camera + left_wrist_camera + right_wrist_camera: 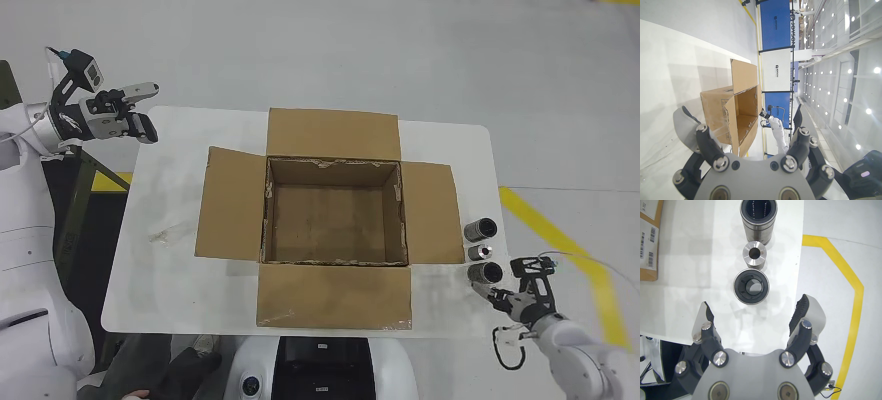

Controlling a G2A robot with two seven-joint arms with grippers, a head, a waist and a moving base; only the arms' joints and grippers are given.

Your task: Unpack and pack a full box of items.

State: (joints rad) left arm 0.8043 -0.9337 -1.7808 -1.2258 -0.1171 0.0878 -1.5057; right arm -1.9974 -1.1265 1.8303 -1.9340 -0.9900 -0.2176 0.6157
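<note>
An open cardboard box (335,222) sits in the middle of the white table (160,270), all flaps folded out and its inside bare. Three metal cylinders stand in a row by the box's right flap: a tall bearing (758,220), a small steel bushing (754,255) and a black-ended bearing (751,287). My right gripper (754,299) hovers open just short of the black-ended bearing (485,272), touching nothing. My left gripper (148,110) is open and holds nothing, over the table's far left corner. From that corner its wrist view takes in the box (715,106).
The cylinders stand close to the table's right edge (800,262). Beyond that edge a yellow line (848,275) runs on the floor. Printed labels (648,243) cover the box's outer wall. Bare table surface lies left of the box.
</note>
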